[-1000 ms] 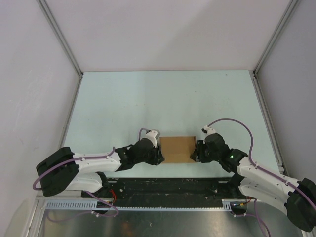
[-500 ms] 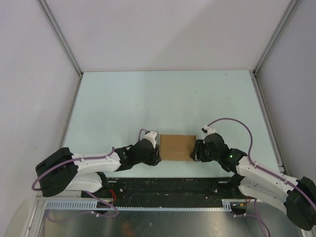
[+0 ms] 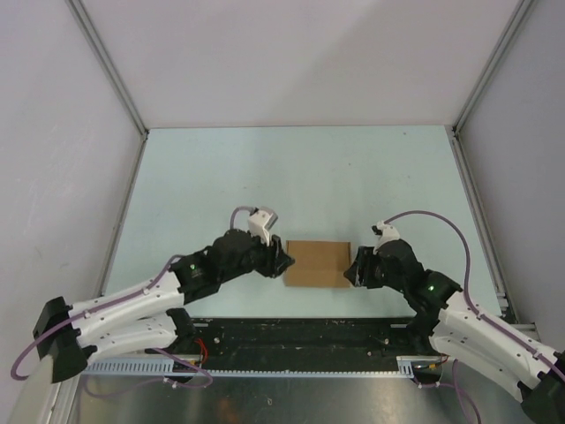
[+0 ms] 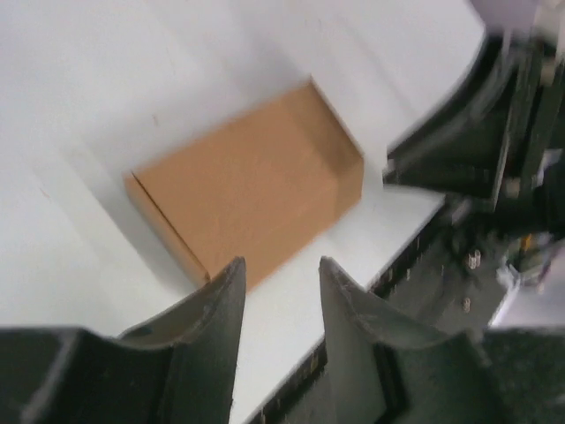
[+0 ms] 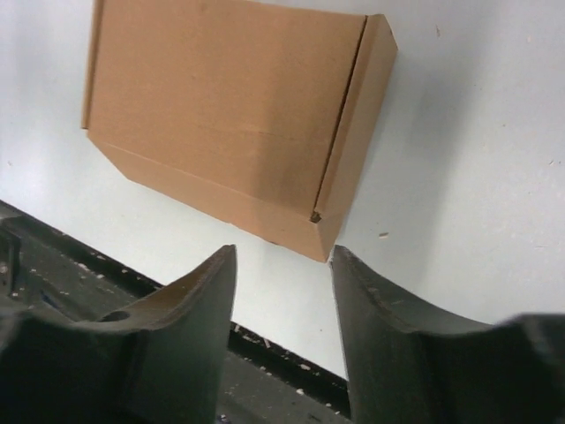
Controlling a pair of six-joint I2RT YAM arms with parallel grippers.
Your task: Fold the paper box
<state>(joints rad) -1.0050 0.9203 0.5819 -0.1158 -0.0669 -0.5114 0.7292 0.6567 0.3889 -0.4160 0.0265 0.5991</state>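
Left claw (image 4: 281,269) and right claw (image 5: 282,256) both gape empty beside the paper box (image 3: 317,263), lower centre; unheld, it may spring open.

One paper box (image 3: 317,263). One bench (image 3: 300,177). Two arms: the left arm (image 3: 132,302) and the right arm (image 3: 478,322). Two tools: the left tool (image 3: 283,262) and the right tool (image 3: 354,268), each with two fingers (image 5: 190,300). Two purple cables (image 3: 424,215), one per arm.

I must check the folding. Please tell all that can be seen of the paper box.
The paper box is plain brown cardboard, folded into a closed, low oblong carton with a seam along one end. It lies flat on the pale table, between the open left gripper and right gripper; neither touches it.
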